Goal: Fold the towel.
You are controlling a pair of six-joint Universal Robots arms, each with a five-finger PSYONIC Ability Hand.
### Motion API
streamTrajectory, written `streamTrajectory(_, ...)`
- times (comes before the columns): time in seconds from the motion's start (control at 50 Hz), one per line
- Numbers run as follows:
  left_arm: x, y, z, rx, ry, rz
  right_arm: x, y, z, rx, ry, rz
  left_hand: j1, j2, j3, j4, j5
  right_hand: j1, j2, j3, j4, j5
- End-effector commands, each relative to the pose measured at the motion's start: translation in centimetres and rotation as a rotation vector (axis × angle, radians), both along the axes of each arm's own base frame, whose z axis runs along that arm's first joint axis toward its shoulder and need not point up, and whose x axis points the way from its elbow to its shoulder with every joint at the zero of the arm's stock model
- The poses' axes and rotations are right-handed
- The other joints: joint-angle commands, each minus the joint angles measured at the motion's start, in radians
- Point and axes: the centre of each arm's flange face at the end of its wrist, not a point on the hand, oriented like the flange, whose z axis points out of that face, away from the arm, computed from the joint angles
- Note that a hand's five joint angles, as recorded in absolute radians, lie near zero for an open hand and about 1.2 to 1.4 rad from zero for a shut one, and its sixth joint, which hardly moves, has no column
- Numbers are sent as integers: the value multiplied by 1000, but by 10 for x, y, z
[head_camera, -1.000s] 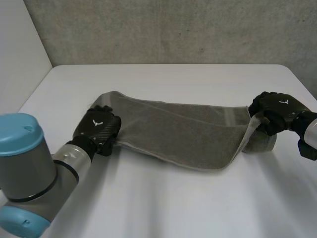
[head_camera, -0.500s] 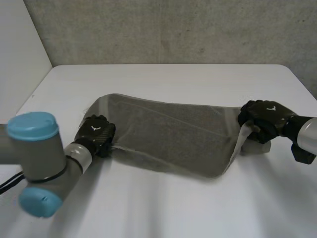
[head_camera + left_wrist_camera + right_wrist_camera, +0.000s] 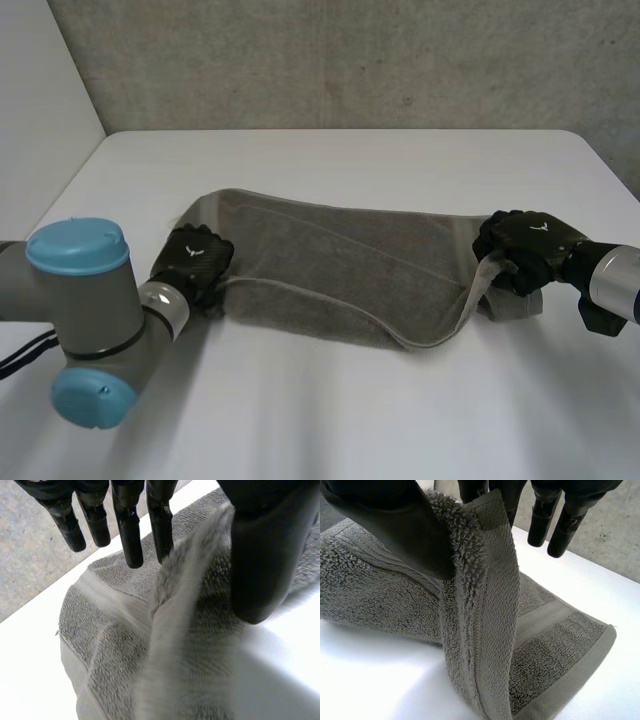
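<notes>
Since a second ago the two hands have drawn closer together. The right hand [image 3: 520, 245] has come inward from the table's right side, and the left hand [image 3: 193, 262] has slipped a little nearer the robot. With that slack, the grey towel [image 3: 340, 270] now sags in a deeper curve between them, its lifted near edge dipping toward the white table [image 3: 330, 430]. The left hand sits at the towel's left end, with the raised edge running up between its nearly straight fingers [image 3: 129, 535] and its thumb [image 3: 265, 555], pinched there. The right hand holds the right end. Its thumb [image 3: 395, 525] clamps the thick edge against the fingers, and the cloth hangs down from that grip onto a folded part lying on the table below.
</notes>
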Motion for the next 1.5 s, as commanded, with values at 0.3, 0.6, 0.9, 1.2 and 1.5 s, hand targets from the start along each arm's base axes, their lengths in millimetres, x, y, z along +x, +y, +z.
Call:
streamTrajectory(0.3,29,1,-4,-29,-83,106,3,5,-5,13,0,11,-20,-20,-52,-59,21,45,53,-44,-76,56)
streamTrajectory(0.6,45,11,31,-76,-59,138,-3,7,10,-30,7,-11,840,840,-52,-59,881,45,53,-44,-76,56)
streamTrajectory(0.9,64,17,70,-169,11,126,-10,14,33,-175,118,22,840,840,-52,-59,881,45,53,-44,-76,56)
streamTrajectory(1.2,56,20,41,-71,-12,90,-2,21,-29,-176,303,199,840,840,-52,-59,881,-406,-398,-44,-76,-395)
streamTrajectory(1.5,56,22,39,-66,-14,90,6,31,-31,-265,337,252,840,840,-52,-59,881,-593,-585,-44,-76,-583)
